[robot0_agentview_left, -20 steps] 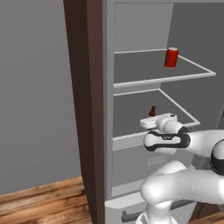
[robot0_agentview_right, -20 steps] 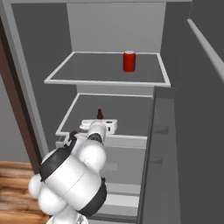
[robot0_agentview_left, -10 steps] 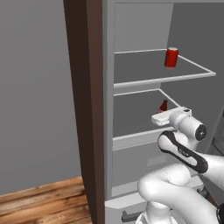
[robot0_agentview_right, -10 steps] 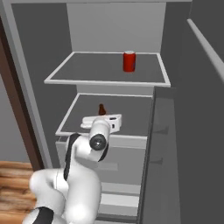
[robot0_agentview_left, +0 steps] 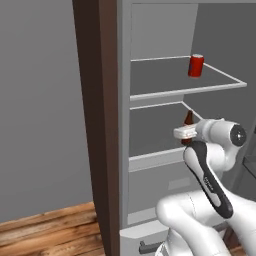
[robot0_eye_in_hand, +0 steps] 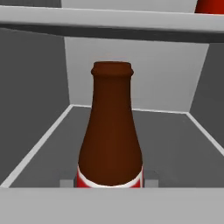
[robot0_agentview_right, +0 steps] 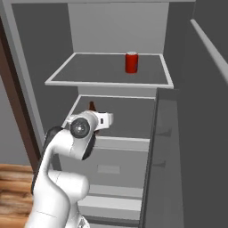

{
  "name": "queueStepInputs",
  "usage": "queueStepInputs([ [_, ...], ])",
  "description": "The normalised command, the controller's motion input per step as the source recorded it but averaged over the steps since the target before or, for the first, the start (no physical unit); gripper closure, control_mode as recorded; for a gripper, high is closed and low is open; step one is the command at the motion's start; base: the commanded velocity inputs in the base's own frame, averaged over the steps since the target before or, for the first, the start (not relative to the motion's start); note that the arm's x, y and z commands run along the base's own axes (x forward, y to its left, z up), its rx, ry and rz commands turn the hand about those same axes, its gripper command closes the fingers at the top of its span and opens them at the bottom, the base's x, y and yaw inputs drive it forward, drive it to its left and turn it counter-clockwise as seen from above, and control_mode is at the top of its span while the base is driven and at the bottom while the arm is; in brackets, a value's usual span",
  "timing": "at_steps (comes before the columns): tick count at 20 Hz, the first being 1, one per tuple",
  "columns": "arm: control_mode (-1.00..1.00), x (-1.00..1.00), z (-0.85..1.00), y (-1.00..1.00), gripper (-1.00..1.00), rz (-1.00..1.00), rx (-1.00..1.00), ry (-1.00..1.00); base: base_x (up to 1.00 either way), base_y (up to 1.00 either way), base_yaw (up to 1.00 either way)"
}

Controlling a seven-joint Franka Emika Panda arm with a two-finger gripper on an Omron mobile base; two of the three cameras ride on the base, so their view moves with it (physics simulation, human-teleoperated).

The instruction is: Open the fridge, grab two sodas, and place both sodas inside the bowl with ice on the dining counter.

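Inside fridge, arm reaches level; gripper clamped round upright bottle.

White rounded arm, dark joint bands, seemingly grey round wrist cap

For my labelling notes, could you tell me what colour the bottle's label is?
Red with a thin white edge, on the dark brown bottle; clearest in the hand view.
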Motion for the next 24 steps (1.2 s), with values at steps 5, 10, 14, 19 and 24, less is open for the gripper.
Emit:
queueStepInputs([
  [5,-1.0,-0.61,0.56,0.03,1.0,-0.07,0.02,0.21,0.0,0.0,0.0],
  [10,-1.0,-0.75,0.4,0.0,1.0,-0.08,0.01,0.16,0.0,0.0,0.0],
  [14,-1.0,-0.98,0.18,0.0,1.0,-0.09,0.0,0.02,0.0,0.0,0.0],
  [19,-1.0,-0.89,0.15,0.05,1.0,-0.1,0.0,0.0,0.0,0.0,0.0],
  [24,-1.0,-0.21,-0.1,0.02,1.0,-0.02,0.0,0.02,0.0,0.0,0.0],
])
